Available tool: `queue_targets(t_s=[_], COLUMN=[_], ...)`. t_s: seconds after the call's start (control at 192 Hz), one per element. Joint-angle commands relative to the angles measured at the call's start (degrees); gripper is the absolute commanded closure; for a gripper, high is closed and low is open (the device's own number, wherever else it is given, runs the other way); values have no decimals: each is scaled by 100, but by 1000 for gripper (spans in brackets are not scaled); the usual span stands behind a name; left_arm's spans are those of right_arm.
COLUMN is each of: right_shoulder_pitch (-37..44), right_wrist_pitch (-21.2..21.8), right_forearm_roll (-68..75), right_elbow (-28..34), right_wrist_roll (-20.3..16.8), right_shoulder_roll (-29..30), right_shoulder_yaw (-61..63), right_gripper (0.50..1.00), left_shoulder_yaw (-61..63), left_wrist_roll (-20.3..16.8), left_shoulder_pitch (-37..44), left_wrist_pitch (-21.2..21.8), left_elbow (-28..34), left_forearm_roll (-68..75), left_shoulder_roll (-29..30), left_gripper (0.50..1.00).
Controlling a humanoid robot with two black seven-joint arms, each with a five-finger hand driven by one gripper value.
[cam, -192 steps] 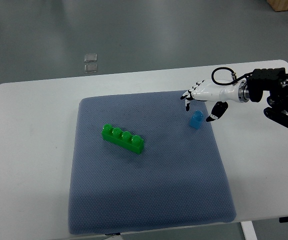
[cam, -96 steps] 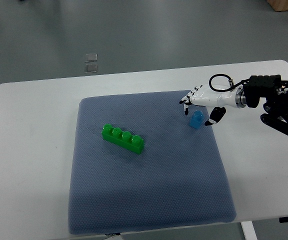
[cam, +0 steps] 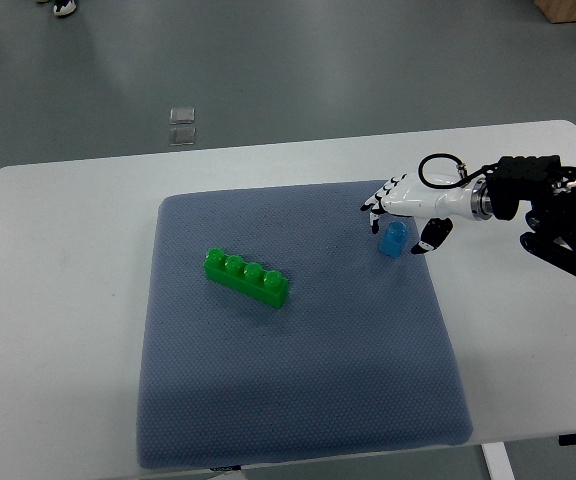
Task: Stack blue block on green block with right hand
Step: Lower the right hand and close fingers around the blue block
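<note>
Spanning most of the frame, a white counter (cam: pixel 58 300) carries a blue-grey mat (cam: pixel 298 400) on which the work is laid out. From three o'clock the robot's right arm reaches in, its white right hand (cam: pixel 405 207) poised over the mat's upper right corner. The fingers are spread and part-curled around the blue block (cam: pixel 395 238), fingertips on the block's ten o'clock side and thumb at its three o'clock side; whether they actually touch it cannot be told, and the block looks to be standing on the mat, not lifted. At nine o'clock of the blue block, well apart from it, the long green block (cam: pixel 247 278) lies on the mat, its four studs up, running from ten to four o'clock. The step in hand appears to be the grasp. Next the fingers would need to close on the blue block, then lift and carry it across to the green block's studs. No containers are in view. The left arm is out of sight.
</note>
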Motion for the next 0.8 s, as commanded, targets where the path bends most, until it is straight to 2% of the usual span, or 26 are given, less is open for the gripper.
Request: queue_targets(t_s=[0.0,0.125,0.183,0.794], right_shoulder_pitch=[0,0,9,9], right_wrist_pitch=[-44,-44,-71,-80], right_forearm_roll=[-17,-17,-17,-131], right_elbow=[0,0,0,0], right_wrist_roll=[-1,-1,-1,-1], right_shoulder_roll=[-1,-1,-1,8], right_shoulder_yaw=[-4,-4,-12,-12], right_gripper=[607,634,662,732], left_shoulder_yaw=[0,0,0,0], left_wrist_roll=[-3,-3,-3,-3], left_shoulder_pitch=[0,0,0,0], left_wrist_pitch=[0,0,0,0], left_elbow=[0,0,0,0], left_forearm_roll=[0,0,0,0], left_shoulder_roll=[0,0,0,0], left_gripper=[500,500,500,500])
